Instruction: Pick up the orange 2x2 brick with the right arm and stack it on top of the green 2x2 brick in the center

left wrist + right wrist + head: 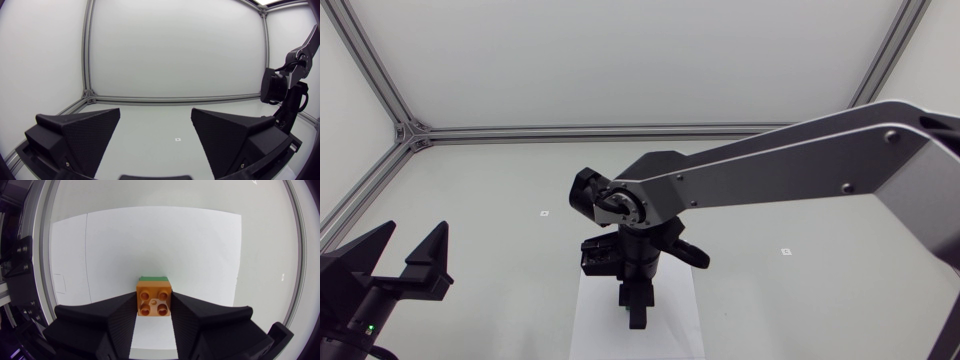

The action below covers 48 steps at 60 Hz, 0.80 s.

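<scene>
R arm's matte black tool [154, 311] was clenched on the orange 2x2 plastic brick [154, 298], fingers on both side faces, studs up. The green 2x2 plastic brick [154, 278] lay directly beneath, w/ only a thin strip showing past the orange's far edge. Seated or not, couldn't tell. Bricks square, so no long axis. Stack sat over the white paper sheet [200, 245] mid-counter [500, 190]. L tool [155, 122] was released, empty, well apart. Count: 1 orange, 1 green, 2 tools.
</scene>
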Motion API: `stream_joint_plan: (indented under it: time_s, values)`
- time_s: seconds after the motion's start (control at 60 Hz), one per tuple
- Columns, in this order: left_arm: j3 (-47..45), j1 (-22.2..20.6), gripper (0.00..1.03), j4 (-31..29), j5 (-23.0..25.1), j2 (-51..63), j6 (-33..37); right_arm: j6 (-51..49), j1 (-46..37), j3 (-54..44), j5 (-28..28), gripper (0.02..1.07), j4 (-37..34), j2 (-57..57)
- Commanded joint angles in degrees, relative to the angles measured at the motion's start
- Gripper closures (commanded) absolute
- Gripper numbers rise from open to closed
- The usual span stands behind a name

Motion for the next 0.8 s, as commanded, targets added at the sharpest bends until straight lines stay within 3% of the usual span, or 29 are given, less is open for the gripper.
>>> stream_joint_plan:
  time_s: [0.0, 0.317, 0.433, 0.533, 0.567, 0.583, 0.783]
  values:
    - [-2.35, 0.16, 0.04, -0.76, 0.23, -0.45, 0.73, -0.1, -0.18, -1.63, -0.24, 0.71, -2.01, 1.84]
    - [-2.35, 0.16, 0.04, -0.76, 0.23, -0.45, 0.73, -0.01, -0.27, -1.37, -0.24, 0.64, -2.18, 1.75]
    - [-2.35, 0.16, 0.04, -0.84, 0.23, -0.45, 0.73, -0.01, -0.27, -1.37, -0.24, 0.57, -2.18, 1.84]
    - [-2.35, 0.16, 0.04, -0.84, 0.23, -0.45, 0.73, -0.01, -0.27, -1.37, -0.24, 0.41, -2.18, 1.84]
    - [-2.35, 0.16, 0.04, -0.84, 0.23, -0.45, 0.73, -0.01, -0.27, -1.37, -0.33, 0.13, -2.18, 1.84]
    - [-2.35, 0.16, 0.04, -0.84, 0.23, -0.45, 0.73, -0.01, -0.35, -1.28, -0.33, 0.04, -2.18, 1.84]
    - [-2.35, 0.16, 0.04, -0.84, 0.23, -0.45, 0.73, 0.08, -0.35, -0.93, -0.42, 0.06, -2.01, 0.96]
